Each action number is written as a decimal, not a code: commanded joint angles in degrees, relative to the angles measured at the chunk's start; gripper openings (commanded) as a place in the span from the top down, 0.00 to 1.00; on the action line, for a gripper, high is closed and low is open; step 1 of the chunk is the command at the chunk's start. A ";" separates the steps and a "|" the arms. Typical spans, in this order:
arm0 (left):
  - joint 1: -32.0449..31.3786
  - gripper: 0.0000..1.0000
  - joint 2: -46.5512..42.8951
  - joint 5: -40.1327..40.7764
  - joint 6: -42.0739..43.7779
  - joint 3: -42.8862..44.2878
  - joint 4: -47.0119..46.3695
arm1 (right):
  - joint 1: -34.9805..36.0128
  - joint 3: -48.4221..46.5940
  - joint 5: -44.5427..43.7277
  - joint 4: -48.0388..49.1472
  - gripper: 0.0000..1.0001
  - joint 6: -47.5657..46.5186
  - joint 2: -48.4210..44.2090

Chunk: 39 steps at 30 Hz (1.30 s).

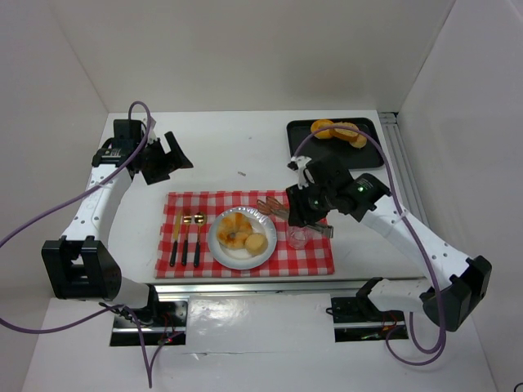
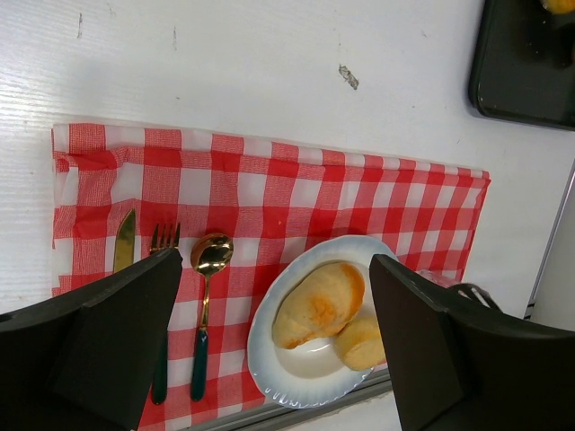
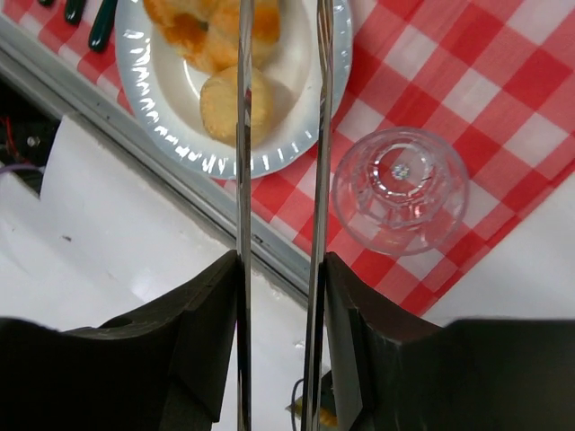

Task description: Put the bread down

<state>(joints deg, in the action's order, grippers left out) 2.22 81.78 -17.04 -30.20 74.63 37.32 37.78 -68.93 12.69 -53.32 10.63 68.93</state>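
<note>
A white plate [image 1: 214, 245] on the red-checked cloth [image 1: 310, 260] holds a large golden bread piece [image 1: 234, 229] and a small round bun [image 1: 256, 242]. More bread [image 1: 339, 132] lies on the black tray [image 1: 298, 135] at the back right. My right gripper [image 1: 304, 204] is shut on metal tongs [image 1: 274, 210] whose tips hang spread and empty over the plate's right edge. In the right wrist view the tongs' blades [image 3: 243, 135] run over the bun [image 3: 220, 106] and the plate [image 3: 180, 108]. My left gripper [image 1: 176, 155] is open and empty at the back left.
A knife, fork and gold spoon [image 1: 186, 237] lie left of the plate. A clear glass [image 1: 296, 238] stands upside down just right of the plate, close under my right gripper. The metal table rail [image 1: 245, 286] runs along the near edge.
</note>
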 commanded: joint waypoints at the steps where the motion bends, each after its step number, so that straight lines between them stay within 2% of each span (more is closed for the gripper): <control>1: 0.42 0.01 -0.83 -1.33 -0.04 0.08 -1.37 | -1.12 -3.58 -5.46 2.60 0.52 1.05 0.16; 9: 0.42 0.01 -0.22 -1.33 -0.04 0.60 -1.37 | -2.71 -5.25 -14.00 14.98 0.52 2.37 4.72; 15: 0.42 0.01 0.40 -0.55 0.58 1.74 -0.76 | -3.49 -7.09 -25.68 30.27 0.52 1.85 16.56; 16: 0.42 0.01 0.40 -0.54 0.58 1.75 -0.76 | -4.46 -7.10 -25.70 34.82 0.52 1.24 18.24; 21: 0.42 0.01 1.10 -0.54 0.58 2.27 -0.24 | -6.14 -13.33 -28.15 42.15 0.52 0.53 32.04; 22: 0.42 0.01 1.10 -0.54 0.58 2.27 -0.23 | -6.14 -14.73 -30.24 43.20 0.51 0.53 36.32; 26: 0.42 0.01 1.10 0.25 0.58 2.27 -0.23 | -6.14 -17.99 -30.79 46.72 0.42 0.53 44.16; 29: 0.42 0.01 1.10 0.25 1.10 2.27 0.29 | -5.61 -18.96 -31.32 49.27 0.36 1.14 47.42; 30: 0.42 0.01 1.10 0.25 1.10 2.27 0.30 | -6.13 -20.01 -31.32 48.23 0.24 1.84 48.31; 32: 0.42 0.01 1.10 0.25 1.10 2.27 0.30 | -6.14 -24.21 -32.19 45.60 0.12 2.37 49.72; 34: 0.42 0.01 1.10 0.25 1.10 2.27 0.30 | -6.14 -26.25 -34.12 42.43 0.00 3.07 49.12; 39: 0.42 0.01 0.58 0.25 1.10 2.27 0.30 | -7.72 -27.75 -39.13 36.72 0.00 6.85 39.02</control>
<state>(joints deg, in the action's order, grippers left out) 2.22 82.81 -16.78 -30.00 74.67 37.71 31.24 -92.97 -20.93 -13.26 14.26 117.40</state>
